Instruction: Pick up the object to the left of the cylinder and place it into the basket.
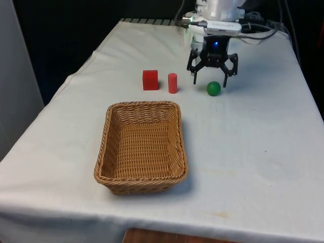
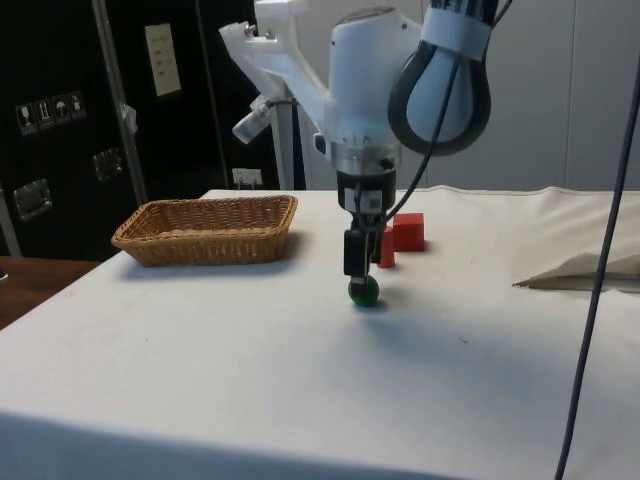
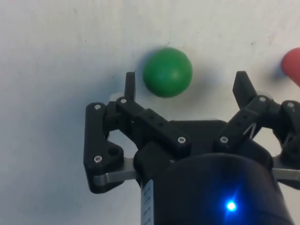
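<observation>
A red cube (image 1: pixel 150 80) stands on the white cloth, with a red cylinder (image 1: pixel 172 83) upright just to the front view's right of it. Further right lies a green ball (image 1: pixel 213 88). My gripper (image 1: pixel 210 82) hangs open low over the cloth, just behind the ball, holding nothing. In the side view the gripper (image 2: pixel 356 275) reaches down right above the ball (image 2: pixel 363 291), with the cylinder (image 2: pixel 386 247) and cube (image 2: pixel 408 231) behind it. The wrist view has the ball (image 3: pixel 167 72) just past the fingertips, near one finger, and an edge of the cylinder (image 3: pixel 293 65).
A rectangular wicker basket (image 1: pixel 104 152) sits empty near the front of the table, in front of the cube and cylinder. From the side, the basket (image 2: pixel 208 228) lies well away from the gripper. A fold of cloth (image 2: pixel 580 270) rises at the side view's right.
</observation>
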You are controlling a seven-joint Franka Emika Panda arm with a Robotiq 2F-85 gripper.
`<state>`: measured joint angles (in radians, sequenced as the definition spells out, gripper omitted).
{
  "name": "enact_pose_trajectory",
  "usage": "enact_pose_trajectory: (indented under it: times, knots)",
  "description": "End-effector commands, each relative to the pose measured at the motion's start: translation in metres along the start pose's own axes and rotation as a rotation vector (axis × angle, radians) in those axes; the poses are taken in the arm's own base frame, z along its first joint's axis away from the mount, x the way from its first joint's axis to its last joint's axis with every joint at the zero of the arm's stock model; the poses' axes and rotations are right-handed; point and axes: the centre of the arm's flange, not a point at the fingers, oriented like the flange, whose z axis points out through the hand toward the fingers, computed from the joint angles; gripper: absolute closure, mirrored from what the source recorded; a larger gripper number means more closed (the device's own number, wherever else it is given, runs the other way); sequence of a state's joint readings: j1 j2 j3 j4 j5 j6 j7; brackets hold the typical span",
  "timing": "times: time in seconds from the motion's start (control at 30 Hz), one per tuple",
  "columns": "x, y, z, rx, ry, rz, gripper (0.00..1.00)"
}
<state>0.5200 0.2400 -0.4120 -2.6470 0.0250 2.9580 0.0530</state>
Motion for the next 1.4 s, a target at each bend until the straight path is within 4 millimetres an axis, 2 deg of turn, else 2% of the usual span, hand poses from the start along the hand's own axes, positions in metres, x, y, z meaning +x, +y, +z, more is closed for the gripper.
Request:
enact_pose_trajectory:
  times: [0.0,0.23,0.27,0.37,0.4,0.47,0.6,0.63,0.67,0.7,1.0,1.2,1.23,1.37]
  knots:
    - [-0.002,-0.002,-0.004,0.018,0.014,0.001,0.0]
    - [-0.003,-0.001,0.003,0.012,0.017,0.007,0.0]
    - [-0.001,0.004,0.008,-0.011,0.005,0.007,0.0]
    - [-0.003,0.0,0.005,0.005,0.016,0.009,0.0]
    - [-0.002,0.001,0.005,0.004,0.016,0.01,0.04]
    - [-0.002,0.001,0.005,0.003,0.016,0.009,0.22]
    - [-0.002,0.004,0.009,-0.011,0.005,0.007,0.66]
    - [-0.002,0.001,0.006,0.001,0.015,0.01,0.66]
    - [-0.002,0.001,0.006,0.001,0.015,0.008,0.77]
    - [-0.002,0.001,0.006,0.0,0.015,0.01,0.98]
    - [-0.002,0.002,0.007,-0.001,0.015,0.011,1.0]
    - [0.009,0.008,-0.001,-0.007,0.017,0.01,1.0]
    - [0.008,0.007,0.002,-0.01,0.023,0.011,1.0]
    - [0.022,0.014,-0.013,-0.003,0.022,0.011,1.0]
